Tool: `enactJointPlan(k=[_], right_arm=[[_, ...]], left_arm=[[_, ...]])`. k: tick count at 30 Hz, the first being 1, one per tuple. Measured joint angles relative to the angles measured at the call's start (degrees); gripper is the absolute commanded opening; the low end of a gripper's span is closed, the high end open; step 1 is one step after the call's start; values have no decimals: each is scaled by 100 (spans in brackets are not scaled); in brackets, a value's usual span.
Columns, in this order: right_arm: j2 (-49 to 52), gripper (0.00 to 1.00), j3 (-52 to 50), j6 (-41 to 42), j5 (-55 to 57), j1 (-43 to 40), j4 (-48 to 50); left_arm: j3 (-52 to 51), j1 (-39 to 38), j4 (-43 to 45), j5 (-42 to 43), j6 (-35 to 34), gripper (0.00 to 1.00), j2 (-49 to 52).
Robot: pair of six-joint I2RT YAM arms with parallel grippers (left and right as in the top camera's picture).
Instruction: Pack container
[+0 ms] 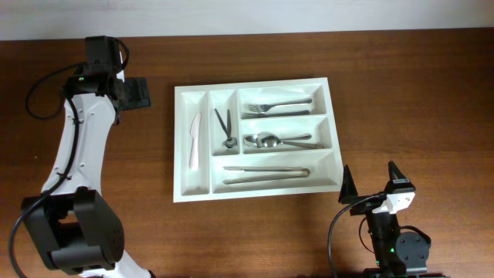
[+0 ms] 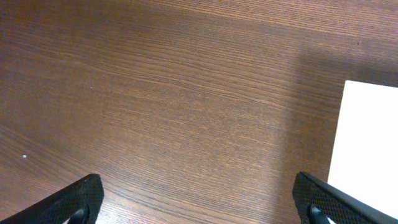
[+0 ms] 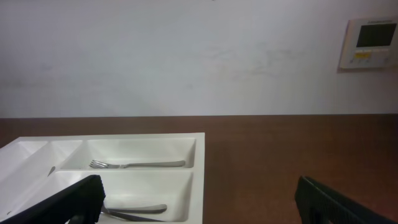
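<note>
The white container (image 1: 180,154), cutlery (image 1: 274,141) in its compartments, lies mid-table (image 1: 409,93), the left fingers (image 2: 78,199) spread wide and empty near its far left corner, the right fingers (image 1: 345,188) equally wide by its near right corner.

The white container (image 1: 255,194) holds a pale pink knife (image 1: 194,140) and silver forks (image 1: 278,107) on a brown wood-grained table (image 1: 231,239).
</note>
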Motion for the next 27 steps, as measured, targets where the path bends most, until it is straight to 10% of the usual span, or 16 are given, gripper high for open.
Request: enactJointPlan(k=[10,27], right_arm=[[0,99,0,-4,0,0,0],[-7,99,-4,0,2,0,0]], left_arm=[[-9,-205,-4,0,0,99,-623],[85,-1180,15,0,0,99,-6201]])
